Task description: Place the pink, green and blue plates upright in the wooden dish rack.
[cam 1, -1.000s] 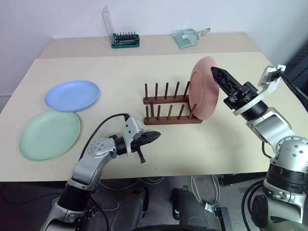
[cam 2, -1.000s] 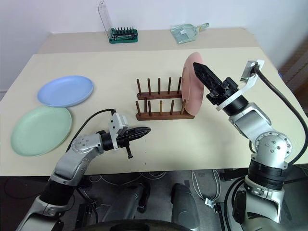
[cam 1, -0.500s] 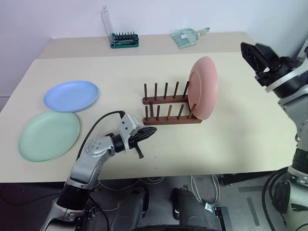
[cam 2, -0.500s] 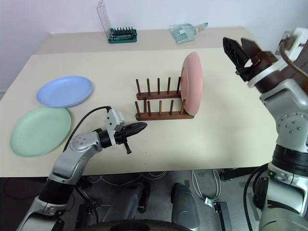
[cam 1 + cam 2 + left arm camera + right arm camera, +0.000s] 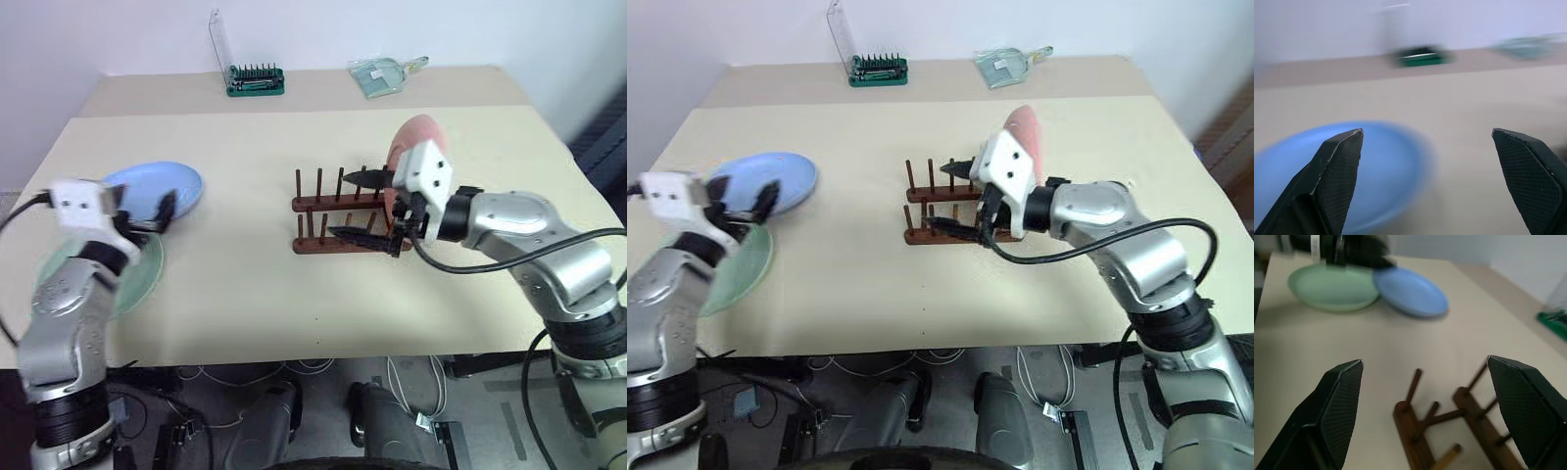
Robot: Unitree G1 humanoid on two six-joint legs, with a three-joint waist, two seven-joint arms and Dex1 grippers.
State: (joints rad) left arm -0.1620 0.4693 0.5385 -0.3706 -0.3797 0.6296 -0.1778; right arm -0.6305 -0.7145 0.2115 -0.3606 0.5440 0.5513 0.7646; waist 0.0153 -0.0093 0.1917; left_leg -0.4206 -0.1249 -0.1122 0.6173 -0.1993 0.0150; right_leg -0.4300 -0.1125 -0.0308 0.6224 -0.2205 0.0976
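The left gripper (image 5: 147, 211) no longer hangs shut over the table's near edge; it now sits wide open at the blue plate (image 5: 181, 183). The right gripper (image 5: 361, 204), which had pulled away toward the table's right side, now spreads open over the wooden rack (image 5: 323, 243), hiding most of the pink plate (image 5: 413, 130).
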